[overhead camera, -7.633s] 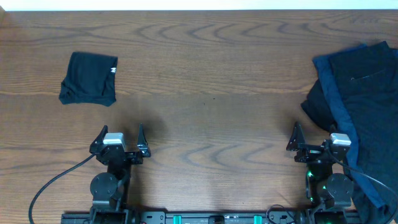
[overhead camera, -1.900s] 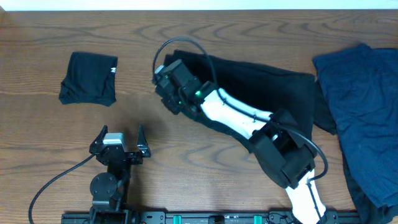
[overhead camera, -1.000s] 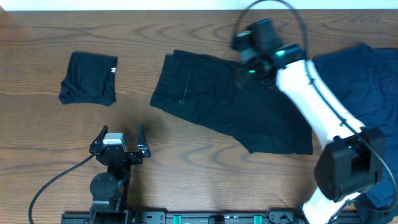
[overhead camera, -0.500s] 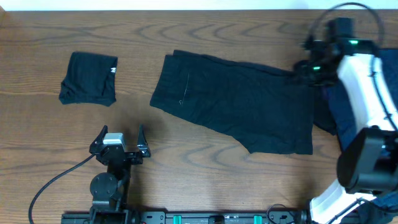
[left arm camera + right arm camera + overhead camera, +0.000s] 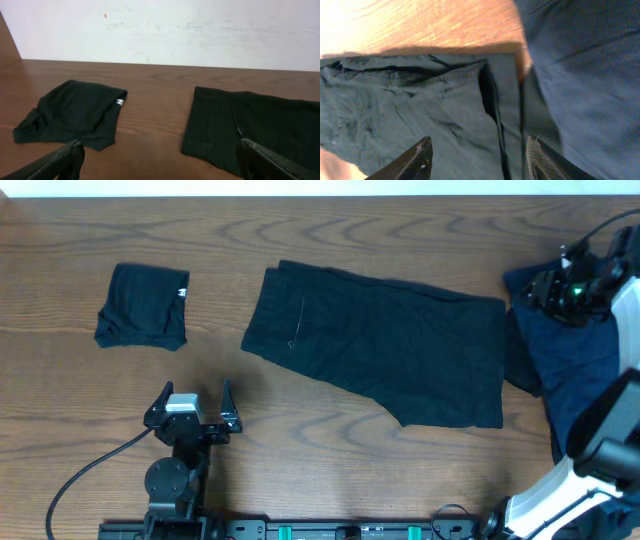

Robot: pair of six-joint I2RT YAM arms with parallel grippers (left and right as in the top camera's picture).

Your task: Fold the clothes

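Note:
Black shorts [image 5: 380, 350] lie spread flat across the middle of the table; they also show in the left wrist view [image 5: 255, 125] and under the right wrist camera [image 5: 410, 105]. A folded black garment [image 5: 142, 305] [image 5: 75, 112] with a small white tag sits at the far left. A heap of dark navy clothes [image 5: 590, 370] [image 5: 585, 75] fills the right edge. My right gripper [image 5: 548, 288] [image 5: 479, 155] hovers open over the shorts' right end, where it meets the navy heap, with nothing between its fingers. My left gripper [image 5: 188, 402] [image 5: 162, 162] rests open near the front edge, empty.
The wooden table [image 5: 330, 470] runs back to a white wall [image 5: 200, 30]. A black cable [image 5: 80, 480] loops from the left arm's base at the front left. The right arm's white links [image 5: 600, 450] rise over the front right corner.
My right gripper has swung rightward from above the shorts' middle to their right end by the navy heap. The shorts lie still and spread. The left arm has not moved.

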